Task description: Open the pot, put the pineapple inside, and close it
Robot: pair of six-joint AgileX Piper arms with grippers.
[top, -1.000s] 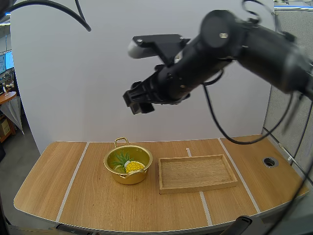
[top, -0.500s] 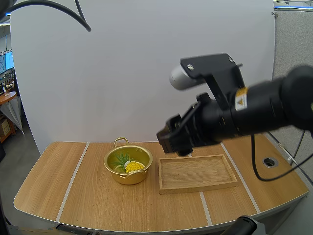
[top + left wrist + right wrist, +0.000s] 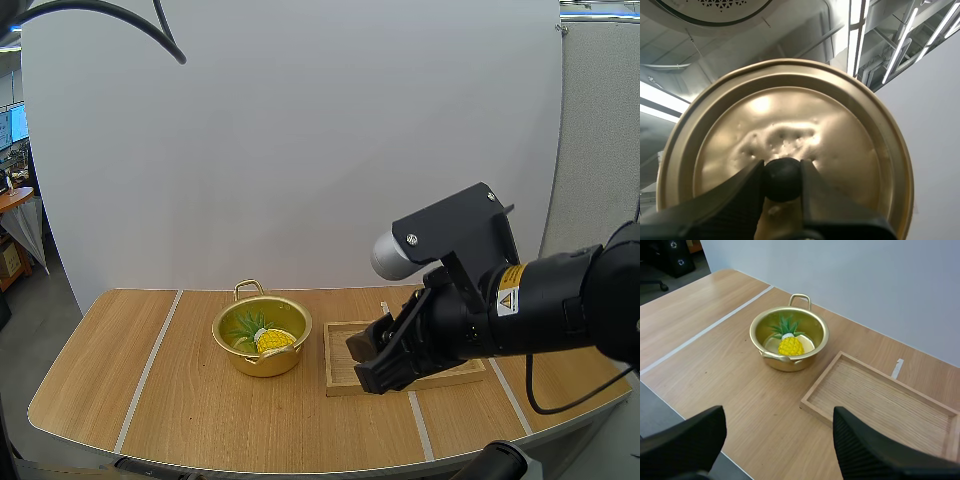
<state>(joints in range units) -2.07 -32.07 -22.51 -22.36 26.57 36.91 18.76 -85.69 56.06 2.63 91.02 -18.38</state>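
Golden lid (image 3: 790, 115) pinched in left pincer (image 3: 783, 170); pineapple (image 3: 790, 345) in pot (image 3: 811, 355), uncovered.

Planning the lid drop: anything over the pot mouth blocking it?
Nothing visible. The pot is open above the pineapple; the right jaws hang aside by the tray. The left jaws grip the lid by its knob.

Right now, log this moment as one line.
pot: open, pineapple inside | lid: knob pinched by left pincer | right pincer: open, near tray

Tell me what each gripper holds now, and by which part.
Left gripper pinches the gold lid by its black knob; right gripper is open, holding nothing.
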